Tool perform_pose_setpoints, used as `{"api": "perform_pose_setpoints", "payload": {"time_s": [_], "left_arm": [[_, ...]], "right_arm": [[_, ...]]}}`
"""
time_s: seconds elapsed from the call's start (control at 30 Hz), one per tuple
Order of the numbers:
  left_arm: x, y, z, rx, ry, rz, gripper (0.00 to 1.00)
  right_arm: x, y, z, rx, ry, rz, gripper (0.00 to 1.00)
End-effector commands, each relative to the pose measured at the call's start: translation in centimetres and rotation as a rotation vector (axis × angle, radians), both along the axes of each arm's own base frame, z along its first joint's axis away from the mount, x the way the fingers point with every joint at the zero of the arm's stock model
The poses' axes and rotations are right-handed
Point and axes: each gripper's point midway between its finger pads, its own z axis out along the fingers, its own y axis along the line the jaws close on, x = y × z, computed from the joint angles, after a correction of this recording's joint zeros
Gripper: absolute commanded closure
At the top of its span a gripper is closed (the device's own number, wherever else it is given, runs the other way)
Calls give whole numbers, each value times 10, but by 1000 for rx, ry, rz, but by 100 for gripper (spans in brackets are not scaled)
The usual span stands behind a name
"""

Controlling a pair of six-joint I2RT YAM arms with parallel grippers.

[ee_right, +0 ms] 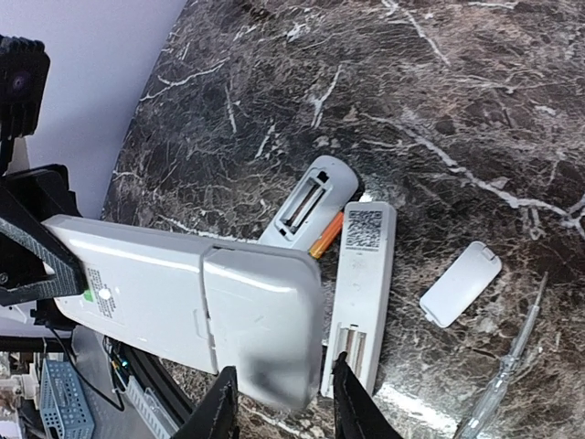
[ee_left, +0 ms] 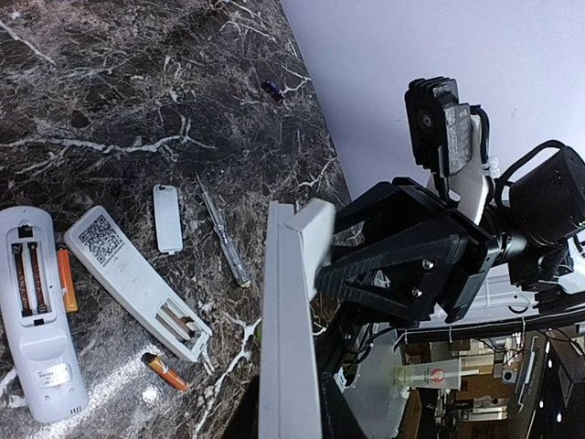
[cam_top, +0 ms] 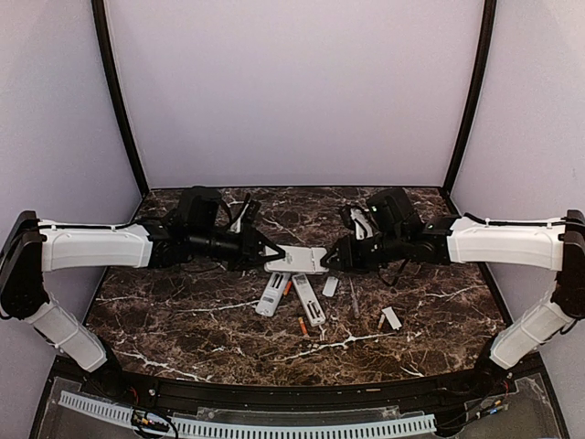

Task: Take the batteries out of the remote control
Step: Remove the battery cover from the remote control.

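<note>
There are three remotes. The left gripper [cam_top: 272,251] and the right gripper [cam_top: 334,263] each squeeze one end of a white remote [cam_top: 297,259], holding it up over the marble table [cam_top: 183,338] with its back cover on. Two open remotes [cam_top: 272,294] lie side by side just below it. I count three loose batteries [cam_top: 303,326]: one between those two remotes and two nearer the arm bases, all below both grippers and not touching them. There are also two cover plates [cam_top: 391,317] and one screwdriver [cam_top: 354,297].
</note>
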Motion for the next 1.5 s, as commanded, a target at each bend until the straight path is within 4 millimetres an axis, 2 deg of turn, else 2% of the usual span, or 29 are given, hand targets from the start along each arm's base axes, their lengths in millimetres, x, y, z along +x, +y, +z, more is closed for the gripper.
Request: {"api": "perform_pose_setpoints", "payload": {"time_s": [0.0, 0.27, 0.47, 0.63, 0.9, 1.47], "left_arm": [[4, 11, -2, 8, 9, 31, 100], [6, 12, -6, 12, 19, 34, 100], [5, 8, -10, 6, 34, 18, 100], [6, 7, -10, 3, 36, 15, 100], [5, 7, -10, 1, 39, 10, 100], [4, 8, -13, 3, 45, 11, 100]], "right_arm": [[13, -24, -10, -44, 15, -93, 70], [13, -24, -11, -9, 18, -73, 69], [6, -7, -2, 47, -6, 25, 46], [5, 2, -4, 44, -6, 55, 39], [3, 16, -14, 32, 15, 84, 39], [5, 31, -12, 51, 16, 108, 40]]}}
